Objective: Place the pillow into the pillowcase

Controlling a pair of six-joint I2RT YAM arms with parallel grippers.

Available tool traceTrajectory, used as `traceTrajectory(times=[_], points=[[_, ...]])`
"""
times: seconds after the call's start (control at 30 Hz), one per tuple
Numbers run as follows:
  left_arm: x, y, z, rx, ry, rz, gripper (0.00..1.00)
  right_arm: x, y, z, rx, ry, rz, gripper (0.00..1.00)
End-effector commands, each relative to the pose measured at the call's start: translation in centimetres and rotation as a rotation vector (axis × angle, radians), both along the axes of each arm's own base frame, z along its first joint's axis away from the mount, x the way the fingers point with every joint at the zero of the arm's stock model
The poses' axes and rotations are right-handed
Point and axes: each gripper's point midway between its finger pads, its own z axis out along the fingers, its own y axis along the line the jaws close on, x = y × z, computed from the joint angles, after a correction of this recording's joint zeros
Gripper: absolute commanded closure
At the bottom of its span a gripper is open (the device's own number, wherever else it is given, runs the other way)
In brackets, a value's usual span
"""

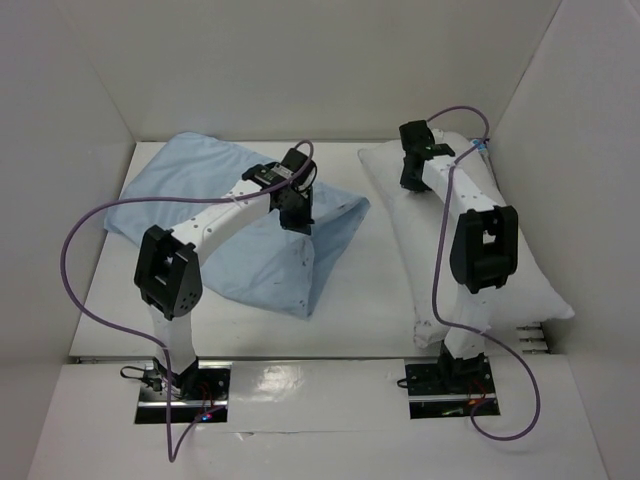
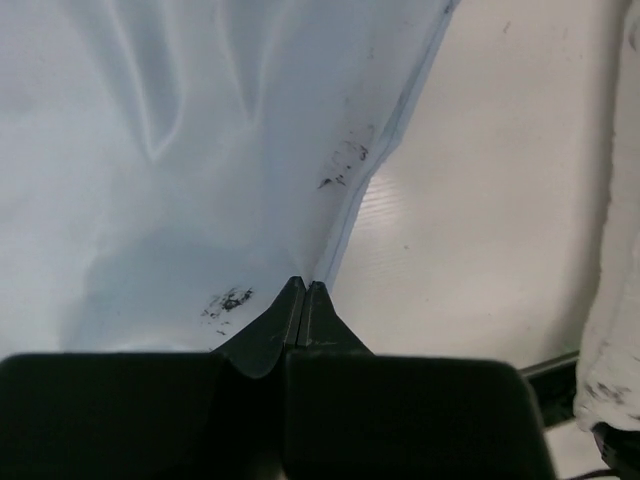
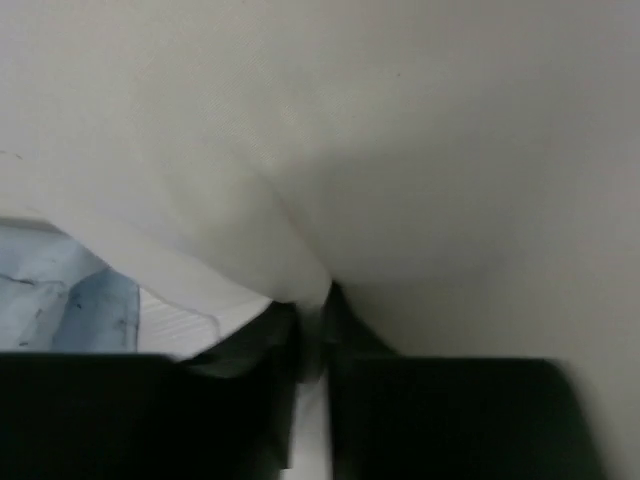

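Cloth goods on a smooth white table [image 1: 360,290]; black plastic robot parts.

Pillowcase [image 1: 190,175] was thin light blue woven cloth, matt, limp and creased, with dark smudgy marks near its stitched hem. Pillow [image 1: 410,240] was white cloth, matt, soft and puffy, smooth up close, slightly grubby at one corner. Table surface looked like hard white board, smooth with a faint sheen; the near front strip [image 1: 320,385] was glossier and reflected light. Walls [image 1: 300,60] were plain matt white panels. Left gripper [image 2: 303,300] and right gripper [image 3: 315,330] had matt black plastic fingers. Arm links were smooth white casing with black plastic joints. Cables [image 1: 75,270] had a smooth purple sheath.
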Motion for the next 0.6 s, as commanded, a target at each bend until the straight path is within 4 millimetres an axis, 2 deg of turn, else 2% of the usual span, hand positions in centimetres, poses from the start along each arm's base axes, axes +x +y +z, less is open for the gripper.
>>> traceTrajectory(times=[0.0, 0.03, 0.07, 0.1, 0.13, 0.17, 0.23, 0.27, 0.3, 0.33, 0.37, 0.4, 0.43, 0.47, 0.5, 0.53, 0.57], points=[[-0.2, -0.8, 2.0, -0.088, -0.008, -0.051, 1.00, 2.6, 0.1, 3.6, 0.085, -0.095, 0.011, 0.96], [-0.1, -0.7, 1.7, -0.091, 0.004, -0.047, 1.00, 2.4, 0.3, 4.7, 0.095, -0.116, 0.029, 1.00], [-0.1, -0.7, 1.7, -0.091, 0.004, -0.047, 1.00, 2.8, 0.7, 6.5, 0.110, -0.170, 0.053, 1.00], [0.0, -0.5, 1.7, -0.102, 0.011, -0.045, 1.00, 2.5, 1.5, 7.4, 0.149, -0.195, 0.086, 1.00], [0.3, -0.2, 1.8, -0.109, 0.014, -0.036, 1.00, 1.7, 2.1, 10.7, 0.183, -0.271, 0.128, 1.00], [0.8, -0.2, 1.6, -0.116, 0.010, -0.041, 1.00, 0.9, 2.4, 11.2, 0.215, -0.284, 0.152, 1.00], [1.5, 0.5, 1.8, -0.138, 0.010, -0.023, 1.00, -0.4, 3.8, 13.6, 0.243, -0.346, 0.213, 1.00], [2.1, 0.9, 1.2, -0.135, 0.014, -0.010, 1.00, -2.0, 4.4, 16.2, 0.249, -0.407, 0.251, 1.00], [2.3, 1.2, 0.6, -0.135, 0.029, -0.013, 1.00, -3.2, 5.5, 15.1, 0.262, -0.393, 0.283, 1.00], [3.2, 2.0, 0.6, -0.136, 0.025, 0.012, 1.00, -4.3, 6.4, 15.2, 0.273, -0.395, 0.327, 1.00], [3.6, 2.2, 0.6, -0.146, 0.028, 0.019, 1.00, -6.0, 7.1, 16.9, 0.276, -0.441, 0.375, 1.00], [4.3, 2.6, 0.6, -0.147, 0.015, 0.021, 1.00, -7.7, 8.8, 14.8, 0.294, -0.398, 0.426, 1.00], [4.5, 2.8, -0.2, -0.149, 0.037, 0.026, 1.00, -8.7, 9.8, 14.4, 0.307, -0.396, 0.459, 1.00], [5.2, 3.4, 0.4, -0.160, 0.022, 0.032, 1.00, -10.0, 10.9, 13.8, 0.319, -0.385, 0.510, 1.00], [5.4, 3.7, -0.2, -0.162, 0.037, 0.039, 1.00, -11.7, 11.7, 14.4, 0.326, -0.411, 0.557, 1.00], [5.7, 4.1, -0.2, -0.162, 0.036, 0.050, 1.00, -13.6, 13.3, 11.7, 0.335, -0.367, 0.609, 1.00], [6.1, 4.9, -0.5, -0.166, 0.046, 0.069, 1.00, -14.6, 13.6, 11.0, 0.328, -0.364, 0.621, 1.00]])
